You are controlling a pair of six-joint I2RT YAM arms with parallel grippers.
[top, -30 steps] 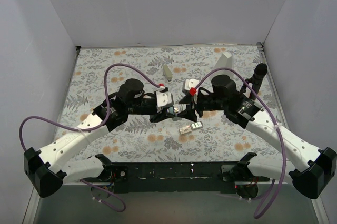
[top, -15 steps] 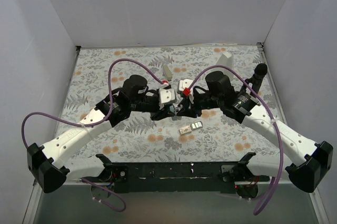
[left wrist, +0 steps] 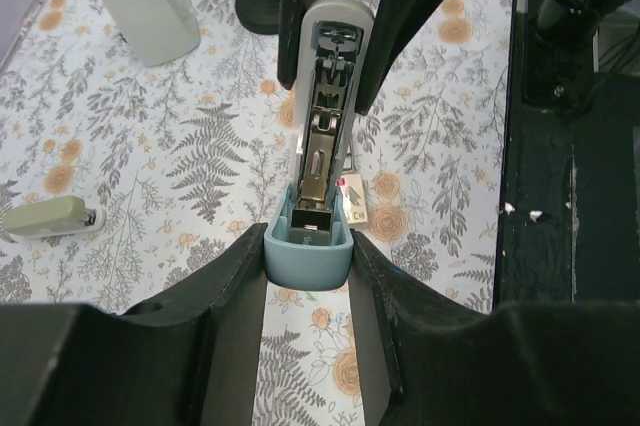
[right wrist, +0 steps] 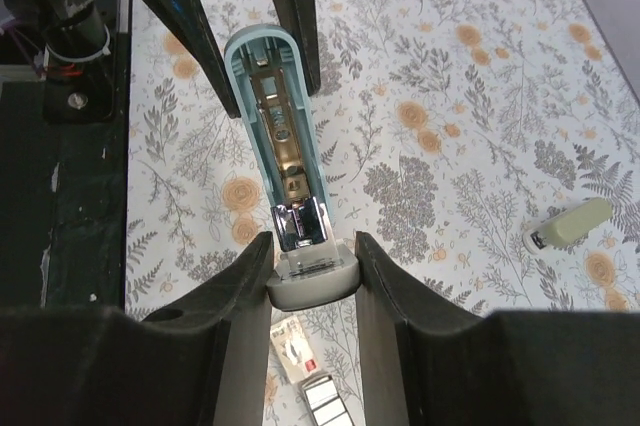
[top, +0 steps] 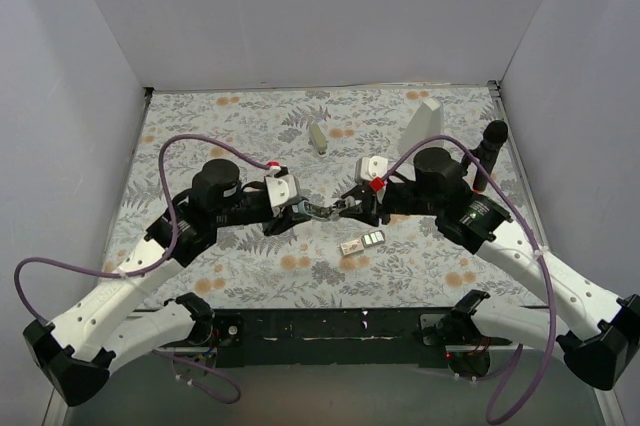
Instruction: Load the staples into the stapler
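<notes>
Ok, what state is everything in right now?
Light blue plastic stapler: swung open flat, lifted, held at both ends.
Left gripper: shut on its blue end.
Right gripper: shut on its grey end.
Cream cardboard staple box: lying on table, untouched.
Beige stapler: closed, lying flat.

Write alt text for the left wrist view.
A light blue plastic stapler, opened out with its silver channel showing, is clamped at both ends between left gripper jaws, near, and right gripper jaws, far. A beige stapler lies left on the floral cloth.
</notes>
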